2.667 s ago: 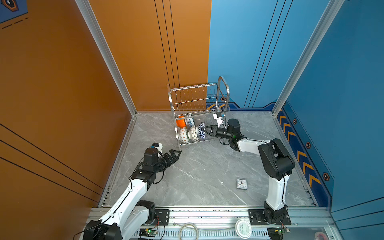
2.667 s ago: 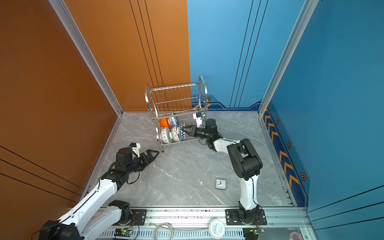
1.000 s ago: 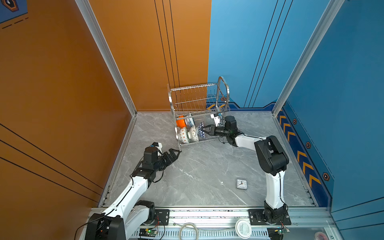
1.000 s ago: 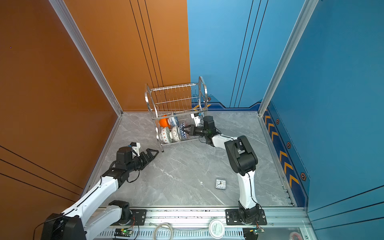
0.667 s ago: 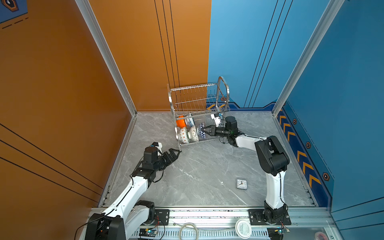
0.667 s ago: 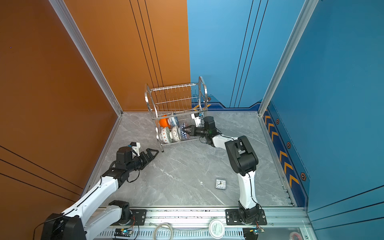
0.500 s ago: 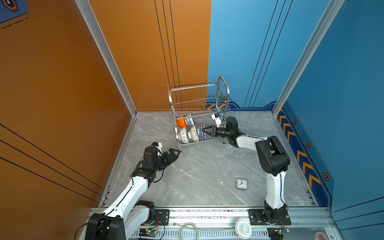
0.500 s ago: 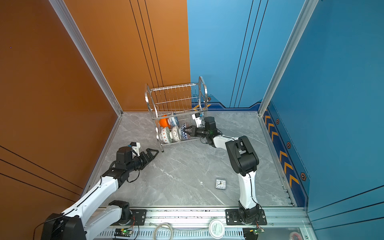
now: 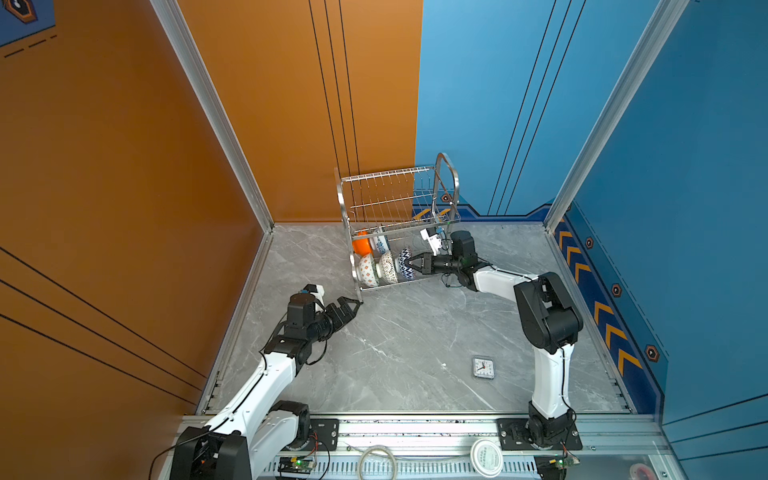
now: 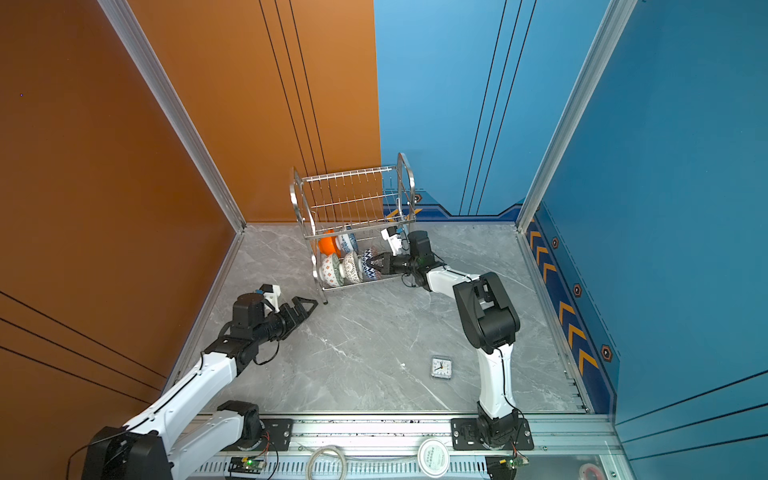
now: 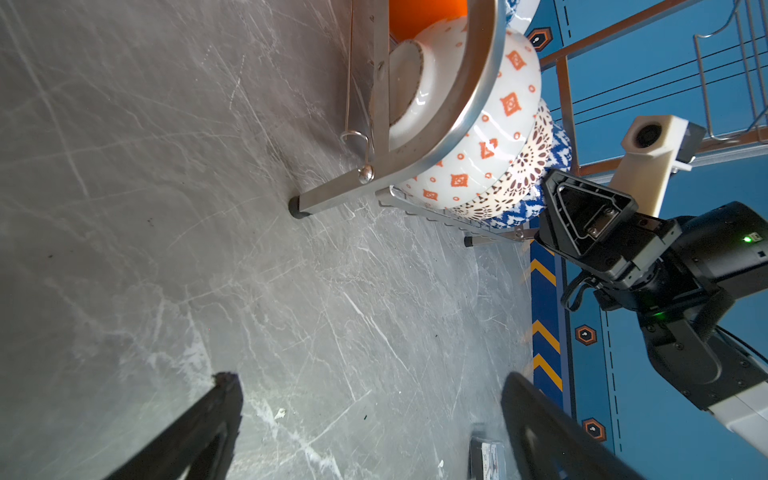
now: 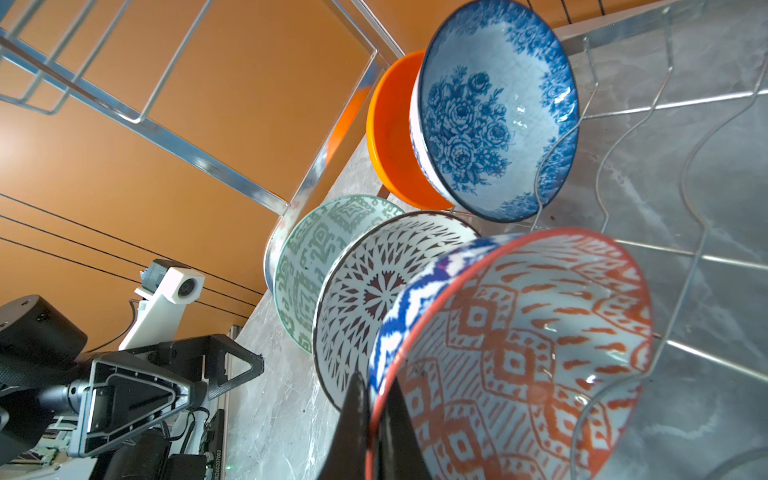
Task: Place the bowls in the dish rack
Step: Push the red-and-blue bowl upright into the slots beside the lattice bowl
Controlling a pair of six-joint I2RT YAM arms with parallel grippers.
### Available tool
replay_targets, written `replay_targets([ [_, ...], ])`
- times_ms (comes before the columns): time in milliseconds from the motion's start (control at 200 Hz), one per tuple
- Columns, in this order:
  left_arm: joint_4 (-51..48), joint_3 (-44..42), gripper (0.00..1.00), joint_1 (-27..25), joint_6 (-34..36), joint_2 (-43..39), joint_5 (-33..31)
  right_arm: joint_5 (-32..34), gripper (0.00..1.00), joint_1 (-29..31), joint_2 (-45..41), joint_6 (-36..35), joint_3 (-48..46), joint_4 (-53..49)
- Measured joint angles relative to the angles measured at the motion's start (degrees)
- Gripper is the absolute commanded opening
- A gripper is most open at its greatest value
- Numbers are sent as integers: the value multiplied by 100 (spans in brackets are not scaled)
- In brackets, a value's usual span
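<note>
One table [image 9: 415, 340], one shiny two-tier wire rack [image 9: 390, 199] at its back, two grippers. The left gripper [image 9: 351, 302] is spread wide and holds nothing, low over the table near the rack's front leg, while the right gripper [image 9: 413, 264] is clenched on the rim of the zigzag bowl [image 12: 519, 353]. Five bowls, all on edge in the lower tier: back row orange bowl [image 12: 390, 137] and floral bowl [image 12: 494, 108], front row green bowl [image 12: 316, 257] (orange-red diamonds outside), lattice bowl [image 12: 374, 299], then the zigzag bowl, blue outside, orange-red pattern inside; one clock [image 9: 484, 368] lies flat, well apart from the rack.
</note>
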Motion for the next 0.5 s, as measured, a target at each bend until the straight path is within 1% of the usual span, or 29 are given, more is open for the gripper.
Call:
replay_targets([
  [80,13,0,98,0,-2,0,0,31,10,0,-20,-111,37,-160],
  [250,28,0,98,-9,-2,0,0,35,22,0,-31,-219,92,-588],
  [500,31,0,98,-9,-2,-7,0,90,31,37,-31,-297,94,-1001],
])
